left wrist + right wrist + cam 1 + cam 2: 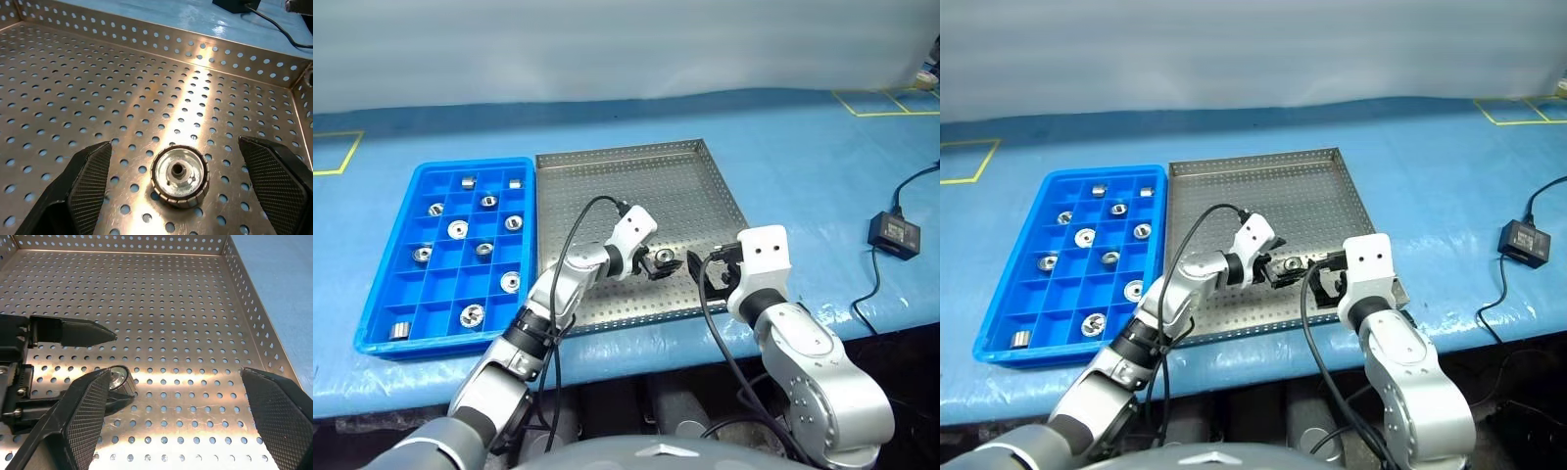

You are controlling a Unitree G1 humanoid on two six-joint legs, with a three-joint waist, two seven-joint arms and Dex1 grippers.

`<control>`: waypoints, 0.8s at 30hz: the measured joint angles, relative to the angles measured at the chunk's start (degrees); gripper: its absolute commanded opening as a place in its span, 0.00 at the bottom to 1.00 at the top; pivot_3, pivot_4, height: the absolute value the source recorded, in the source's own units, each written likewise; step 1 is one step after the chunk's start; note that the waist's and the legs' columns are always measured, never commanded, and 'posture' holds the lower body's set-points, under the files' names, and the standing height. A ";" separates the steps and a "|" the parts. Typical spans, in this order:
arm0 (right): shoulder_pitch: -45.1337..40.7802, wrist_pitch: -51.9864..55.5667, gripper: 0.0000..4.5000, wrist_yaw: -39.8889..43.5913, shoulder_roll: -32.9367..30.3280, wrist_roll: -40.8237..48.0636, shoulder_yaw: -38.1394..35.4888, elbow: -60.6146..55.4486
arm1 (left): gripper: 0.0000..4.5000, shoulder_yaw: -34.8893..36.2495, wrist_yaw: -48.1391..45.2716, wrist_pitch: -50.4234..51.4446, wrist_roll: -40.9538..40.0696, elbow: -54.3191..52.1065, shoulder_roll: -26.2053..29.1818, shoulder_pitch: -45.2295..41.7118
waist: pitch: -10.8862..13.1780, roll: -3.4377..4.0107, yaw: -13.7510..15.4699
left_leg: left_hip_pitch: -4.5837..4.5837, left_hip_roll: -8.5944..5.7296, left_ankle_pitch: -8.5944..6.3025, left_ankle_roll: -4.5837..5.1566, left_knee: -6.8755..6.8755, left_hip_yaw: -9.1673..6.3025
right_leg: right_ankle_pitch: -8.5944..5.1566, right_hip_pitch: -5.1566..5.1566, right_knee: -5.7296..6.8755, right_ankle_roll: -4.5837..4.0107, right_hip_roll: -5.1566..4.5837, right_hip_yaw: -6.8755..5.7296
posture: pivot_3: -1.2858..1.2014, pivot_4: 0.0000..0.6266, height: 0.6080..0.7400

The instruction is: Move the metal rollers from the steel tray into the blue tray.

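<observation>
Nearest the head camera, the right hand [703,264] hangs with its fingers spread wide and empty over the near part of the steel tray [636,186], facing the left hand [663,262], whose fingers stand open on either side of one metal roller [664,258]. Left of that tray, touching it, the blue tray [386,313] on the blue surface [803,147] holds more rollers [456,230] in separate compartments. Seen from the left wrist, the roller lies flat on the perforated floor between open fingertips [90,176], untouched. From the right wrist, wide-apart fingers [85,406] frame mostly bare tray floor, with the left hand and the roller at the left.
</observation>
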 measured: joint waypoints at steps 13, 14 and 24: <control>-0.14 0.01 1.00 -1.65 1.40 0.01 1.98 0.05 | 0.38 -2.04 -1.61 0.27 4.93 5.66 -1.05 -2.21 | -0.01 -0.01 -1.62 | 0.01 0.00 -0.06 0.12 -0.01 0.17 | 0.05 -0.05 -0.03 0.08 -0.03 0.22 | 0.44 0.24 1.00; -0.42 0.01 1.00 -1.57 1.19 0.04 2.21 0.16 | 0.38 -1.77 -1.59 0.59 4.89 5.20 -0.89 -2.03 | 0.00 -0.01 -1.59 | 0.01 0.00 -0.05 0.12 -0.01 0.17 | 0.05 -0.05 -0.02 0.09 -0.03 0.23 | 0.45 0.24 1.00; -9.54 -0.69 1.00 1.75 -0.46 2.44 7.24 7.36 | 0.38 14.68 9.88 6.40 -0.07 -15.91 0.15 3.66 | 0.01 -0.02 -0.06 | 0.02 0.01 -0.04 0.14 -0.05 0.23 | 0.10 -0.09 -0.02 0.13 -0.02 0.31 | 0.52 0.24 1.00</control>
